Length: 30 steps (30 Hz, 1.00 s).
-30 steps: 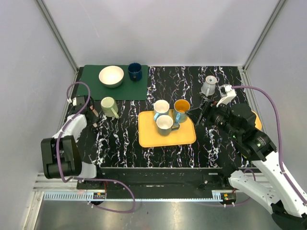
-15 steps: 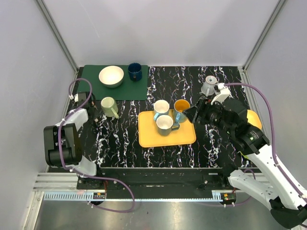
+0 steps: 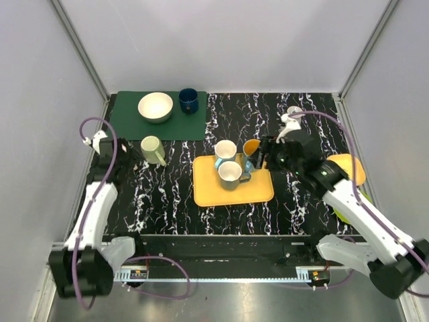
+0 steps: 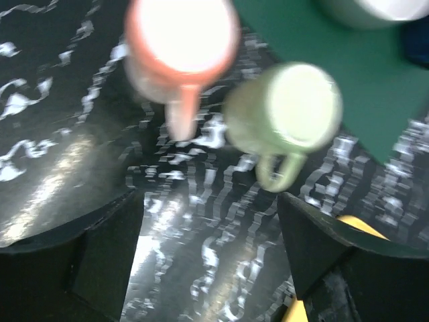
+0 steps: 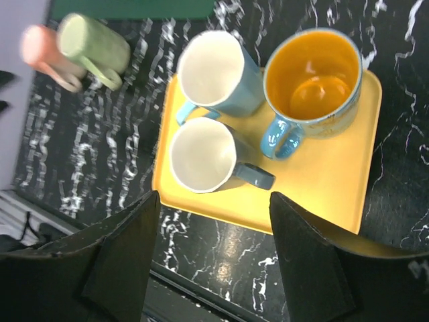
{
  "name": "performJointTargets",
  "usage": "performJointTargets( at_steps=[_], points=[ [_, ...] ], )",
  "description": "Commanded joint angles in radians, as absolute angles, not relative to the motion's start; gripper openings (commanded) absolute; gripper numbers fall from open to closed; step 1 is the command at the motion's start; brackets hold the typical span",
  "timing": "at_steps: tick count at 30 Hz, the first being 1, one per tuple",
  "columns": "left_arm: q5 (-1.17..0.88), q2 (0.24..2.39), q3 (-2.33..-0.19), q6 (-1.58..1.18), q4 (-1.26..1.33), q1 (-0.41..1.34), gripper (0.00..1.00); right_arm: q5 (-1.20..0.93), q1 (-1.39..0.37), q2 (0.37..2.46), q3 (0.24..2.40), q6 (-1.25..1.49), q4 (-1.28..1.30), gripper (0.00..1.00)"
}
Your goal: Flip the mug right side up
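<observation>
The left end effector (image 3: 131,162) hangs low over the black, white-veined tabletop (image 3: 167,194) near its left edge. In the left wrist view its two dark fingers (image 4: 100,248) are spread wide with nothing between them. Just beyond it stands the pale green ceramic mug (image 3: 152,149). In that wrist view the mug lies ahead and a little right of the centre line between the fingers. It shows a flat, closed-looking face to the cameras, so I judge it to be resting on its mouth and to be the one to turn, though the blur leaves some doubt. Its long axis is upright, and its loop handle points back toward the near right, roughly at the end effector's right finger. A salmon-pink mug (image 4: 179,47) stands just to the green one's left; I cannot tell whether they touch. The right end effector (image 5: 214,201) is also spread and empty. It hovers well apart from the green mug, over the yellow plastic tray (image 5: 335,194). On that tray a blue mug with an orange inside (image 5: 312,84), a pale blue mug with a white inside (image 5: 218,70) and a grey-blue mug with a white inside (image 5: 204,154) all sit mouth up. The left arm is plainly the nearer one, and any grasp must avoid the pink neighbour. Farther back, the dark green mat (image 3: 127,121) lies behind the green mug.
</observation>
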State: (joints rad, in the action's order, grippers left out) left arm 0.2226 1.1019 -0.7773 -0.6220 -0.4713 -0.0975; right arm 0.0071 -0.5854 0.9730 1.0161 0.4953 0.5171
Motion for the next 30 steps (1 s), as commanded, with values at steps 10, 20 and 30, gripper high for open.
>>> performJointTargets(
  at_steps=[10, 20, 30],
  points=[
    [0.284, 0.879, -0.798, -0.752, -0.48, 0.475, 0.82, 0.144, -0.627, 1.291, 1.083, 0.422, 0.552, 0.7],
    [0.278, 0.904, -0.657, -0.792, -0.325, 0.594, 0.81, 0.247, -0.643, 1.518, 1.233, 0.571, 0.615, 0.68],
    [0.265, 0.853, -0.63, -0.749, -0.31, 0.595, 0.81, 0.365, -0.657, 1.683, 1.336, 0.635, 0.698, 0.66]
  ],
)
